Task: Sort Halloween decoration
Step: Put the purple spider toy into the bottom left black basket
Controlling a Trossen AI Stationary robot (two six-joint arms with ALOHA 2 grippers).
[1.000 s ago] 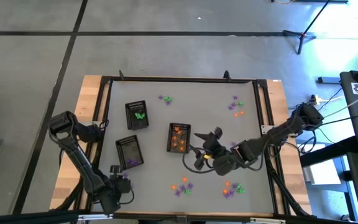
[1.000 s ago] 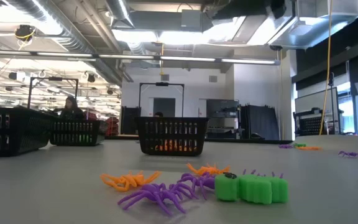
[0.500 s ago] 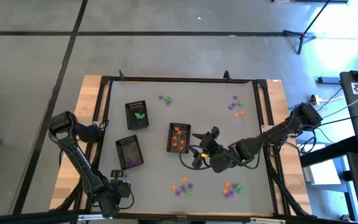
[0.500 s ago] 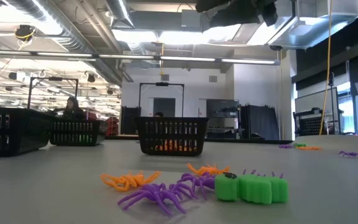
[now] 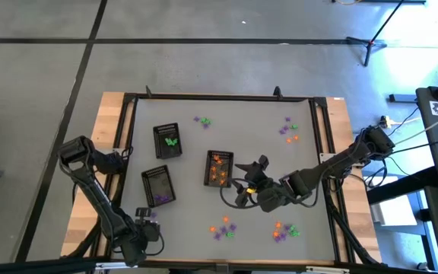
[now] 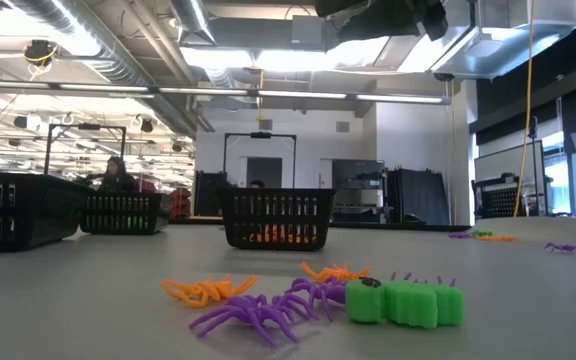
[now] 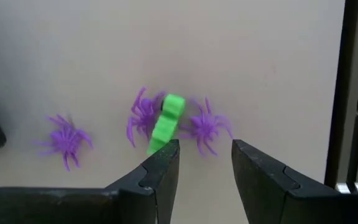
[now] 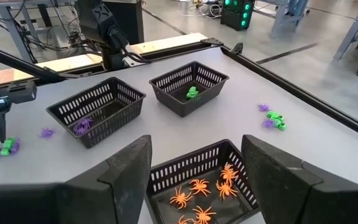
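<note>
The right gripper (image 8: 194, 180) hangs spread and empty right above the orange tray (image 5: 219, 168), where orange spiders (image 8: 204, 190) lie. The left gripper (image 7: 204, 163), fingers apart, is far from that tray, just beside a green toy (image 7: 165, 124) and purple spiders (image 7: 205, 127).

No legible text, label, brand, number or sign appears in any view: the trays (image 8: 98, 109), the trinkets (image 6: 405, 302), the counter (image 5: 265, 152) and both arms carry no readable markings.

Bright, even overhead lighting; ceiling lights (image 6: 268, 55) glare in low view. Table (image 5: 226, 137) shadows faint. Left wrist view soft.
</note>
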